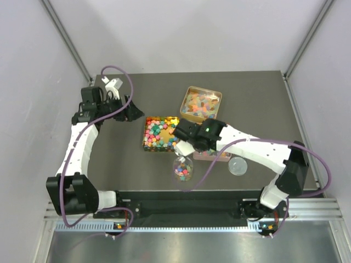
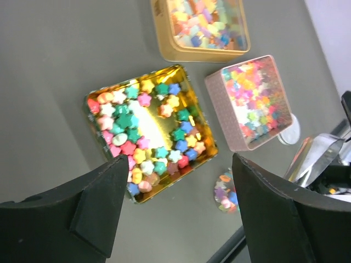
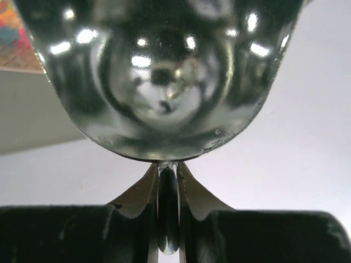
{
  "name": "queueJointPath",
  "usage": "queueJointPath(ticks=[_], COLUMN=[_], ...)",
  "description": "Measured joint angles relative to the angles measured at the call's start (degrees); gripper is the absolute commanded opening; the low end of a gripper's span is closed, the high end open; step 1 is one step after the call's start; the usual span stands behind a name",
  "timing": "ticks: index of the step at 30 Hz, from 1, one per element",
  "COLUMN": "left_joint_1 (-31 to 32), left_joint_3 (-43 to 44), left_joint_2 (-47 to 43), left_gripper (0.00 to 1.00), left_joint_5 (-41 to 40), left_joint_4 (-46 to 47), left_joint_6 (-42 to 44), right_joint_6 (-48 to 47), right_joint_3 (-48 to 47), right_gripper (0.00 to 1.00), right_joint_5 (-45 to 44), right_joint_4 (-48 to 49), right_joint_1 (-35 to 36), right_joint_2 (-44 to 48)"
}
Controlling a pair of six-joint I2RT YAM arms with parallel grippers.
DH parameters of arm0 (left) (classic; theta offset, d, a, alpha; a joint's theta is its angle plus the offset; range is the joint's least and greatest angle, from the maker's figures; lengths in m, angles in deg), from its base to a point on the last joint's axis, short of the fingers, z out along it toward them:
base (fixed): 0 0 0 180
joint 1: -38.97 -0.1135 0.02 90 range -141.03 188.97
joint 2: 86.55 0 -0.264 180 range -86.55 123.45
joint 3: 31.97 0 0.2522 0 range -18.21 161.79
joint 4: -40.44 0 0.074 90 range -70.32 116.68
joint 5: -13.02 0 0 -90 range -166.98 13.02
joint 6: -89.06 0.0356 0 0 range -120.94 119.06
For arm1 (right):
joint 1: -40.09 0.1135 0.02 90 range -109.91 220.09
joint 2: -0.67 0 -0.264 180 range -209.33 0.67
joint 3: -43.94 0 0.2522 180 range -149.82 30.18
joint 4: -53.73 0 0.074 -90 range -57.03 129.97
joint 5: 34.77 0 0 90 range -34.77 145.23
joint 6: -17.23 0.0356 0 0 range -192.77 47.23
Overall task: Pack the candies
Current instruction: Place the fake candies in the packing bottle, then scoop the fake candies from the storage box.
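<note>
Candies (image 2: 143,143), tiny multicoloured stars and cubes, lie in a shiny gold square tin (image 2: 131,83) mid-desk, in a pink tin (image 2: 219,115) and a second gold tin (image 2: 164,44) beside it, and a few in a small clear round jar (image 1: 182,169) nearer me. My right tool (image 3: 168,208) is clenched on the handle of a polished metal scoop (image 3: 164,82), just above the jar. My left tool (image 2: 180,181) hangs released and empty. I judge I am scooping candies into the jar. I cannot tell if the scoop is loaded.
</note>
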Motion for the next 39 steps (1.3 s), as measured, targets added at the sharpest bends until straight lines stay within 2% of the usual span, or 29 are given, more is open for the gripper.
queueJointPath(ticks=[5,9,14,20,33,39], left_joint_1=[2.12,8.61,14.4,14.62,15.39,16.59], left_joint_3=[5.14,12.24,21.94,26.86,34.62,37.2], left_joint_2=[1.97,7.15,16.48,24.59,37.66,41.33], left_gripper=[0.79,0.71,0.69,0.66,0.63,0.63], left_joint_5=[3.63,7.19,11.82,11.91,11.17,11.85], left_joint_4=[-2.8,-6.56,-12.09,-14.16,-14.95,-14.75], left_joint_6=[0.55,4.0,7.89,8.85,9.42,9.03], right_joint_6=[6.95,11.8,15.1,17.64,19.15,20.31], right_joint_3=[-15.54,-21.99,-25.07,-27.21,-31.36,-31.23], right_gripper=[0.0,0.0,0.0,0.0,0.0,0.0], right_joint_5=[6.84,12.76,19.67,26.53,31.89,36.96], right_joint_4=[-1.99,-1.51,-0.55,2.54,3.58,3.06], right_joint_1=[-4.83,-12.33,-17.4,-19.87,-20.63,-21.0], right_joint_2=[-3.13,-6.69,-13.22,-18.67,-18.58,-14.29])
